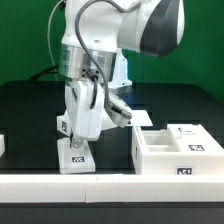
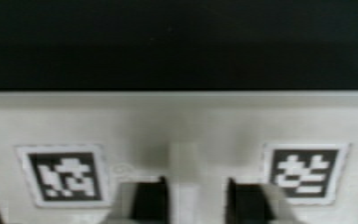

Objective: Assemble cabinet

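The open-topped white cabinet box (image 1: 163, 152), carrying small square tags, sits at the exterior view's right. A separate white cabinet panel (image 1: 78, 154) lies flat near the table's front at the exterior view's left, tag facing up. My gripper (image 1: 79, 138) comes straight down onto its middle strip. In the wrist view the panel (image 2: 185, 120) fills the lower part of the frame with two tags (image 2: 64, 172) on it. My gripper (image 2: 197, 202) has its dark fingers (image 2: 149, 203) on either side of the panel's middle strip, closing on it.
A long white rail (image 1: 110, 186) runs along the table's front edge. Another flat white part (image 1: 142, 118) lies behind the box. A small white piece (image 1: 3, 146) shows at the exterior view's left edge. Green wall behind.
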You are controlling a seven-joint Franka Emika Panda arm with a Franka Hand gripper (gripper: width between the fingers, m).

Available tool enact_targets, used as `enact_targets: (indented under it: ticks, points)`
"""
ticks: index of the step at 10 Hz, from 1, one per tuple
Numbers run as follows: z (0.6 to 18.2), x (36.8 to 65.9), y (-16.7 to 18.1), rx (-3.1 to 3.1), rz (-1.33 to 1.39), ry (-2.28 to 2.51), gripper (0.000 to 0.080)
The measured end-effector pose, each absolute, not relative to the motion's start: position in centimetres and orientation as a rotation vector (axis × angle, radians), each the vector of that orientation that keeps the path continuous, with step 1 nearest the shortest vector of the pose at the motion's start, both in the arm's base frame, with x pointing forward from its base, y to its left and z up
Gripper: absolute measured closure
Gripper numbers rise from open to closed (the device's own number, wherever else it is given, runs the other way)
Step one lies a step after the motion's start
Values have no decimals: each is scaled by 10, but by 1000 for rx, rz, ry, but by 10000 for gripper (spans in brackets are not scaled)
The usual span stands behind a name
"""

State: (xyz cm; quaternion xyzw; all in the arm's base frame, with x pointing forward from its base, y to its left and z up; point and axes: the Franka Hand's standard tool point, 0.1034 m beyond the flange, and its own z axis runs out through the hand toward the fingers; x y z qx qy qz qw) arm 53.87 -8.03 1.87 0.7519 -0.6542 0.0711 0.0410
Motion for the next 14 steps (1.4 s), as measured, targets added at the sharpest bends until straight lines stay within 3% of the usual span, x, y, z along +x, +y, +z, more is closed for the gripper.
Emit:
enact_targets:
  ticks: [1, 7, 9, 12, 14]
  points:
    - [20, 538, -79, 2307, 217, -2002, 739]
    - [89, 515, -12, 2358, 110, -2129, 738]
    - [92, 509, 12, 2382, 76, -2113, 738]
    - [90, 508, 10, 2381, 72, -2109, 737]
    - [91, 491, 18, 2247, -58, -2295, 737]
